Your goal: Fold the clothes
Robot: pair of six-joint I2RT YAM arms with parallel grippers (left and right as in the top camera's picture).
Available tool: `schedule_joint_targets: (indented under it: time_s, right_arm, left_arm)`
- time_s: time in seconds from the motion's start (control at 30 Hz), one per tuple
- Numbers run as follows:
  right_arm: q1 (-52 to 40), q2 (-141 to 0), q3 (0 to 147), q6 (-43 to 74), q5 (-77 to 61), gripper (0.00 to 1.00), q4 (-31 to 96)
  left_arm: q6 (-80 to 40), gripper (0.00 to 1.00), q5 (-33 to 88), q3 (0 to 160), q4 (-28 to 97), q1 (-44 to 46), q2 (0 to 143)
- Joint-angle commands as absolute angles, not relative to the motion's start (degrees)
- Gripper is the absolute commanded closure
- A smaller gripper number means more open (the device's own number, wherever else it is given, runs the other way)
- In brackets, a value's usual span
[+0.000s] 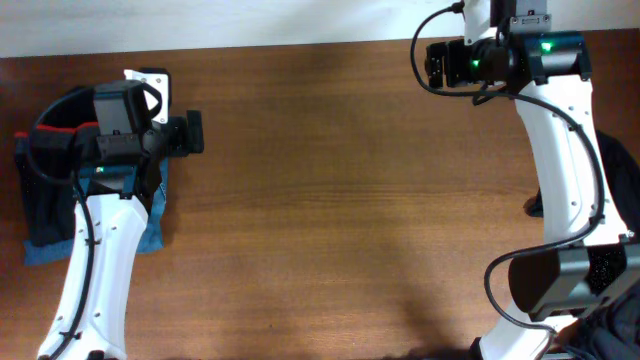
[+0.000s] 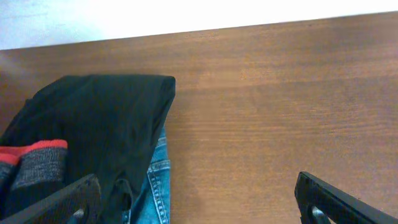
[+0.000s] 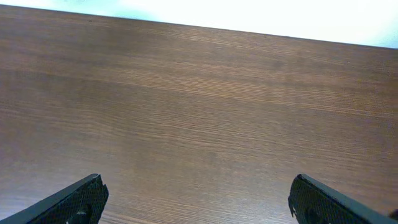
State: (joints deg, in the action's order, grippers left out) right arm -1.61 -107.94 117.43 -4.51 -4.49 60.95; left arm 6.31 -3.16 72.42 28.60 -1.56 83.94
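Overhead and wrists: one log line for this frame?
black garment: folded atop blue denim, left side | left gripper: open, empty, beside it | right gripper: open, empty, over table

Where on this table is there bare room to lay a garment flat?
The wide middle of the table, between the left gripper and the right gripper, is bare wood. It is crowded at the left edge, where a black garment lies on jeans, and at the right edge, with dark cloth.
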Motion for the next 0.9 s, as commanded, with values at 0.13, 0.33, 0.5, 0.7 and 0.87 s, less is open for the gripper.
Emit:
schedule_joint_targets:
  time_s: [0.13,0.33,0.5,0.7,0.87]
  right_arm:
    - [1.26,-100.88,117.67,-2.44,-2.79,0.01,64.97]
    - [3.62,-95.79,117.6,-1.39,-2.96,0.01,74.46]
    - [3.88,-91.59,113.49,-0.95,-4.36,0.01,76.95]
    - [3.9,-79.75,98.39,0.54,-4.91,0.01,69.6]
    - [3.88,-66.52,81.65,0.97,-5.37,0.01,60.4]
  left_arm:
    - [6.74,0.01,-2.5,72.18,32.73,-1.54,77.82]
    - [5.67,0.01,-2.26,72.16,38.57,-1.54,71.53]
    - [6.37,0.01,0.95,71.02,41.69,-1.54,68.27]
    - [6.33,0.01,1.98,65.6,41.21,-1.93,63.66]
    - [6.15,0.01,5.45,60.31,40.25,-4.89,58.72]
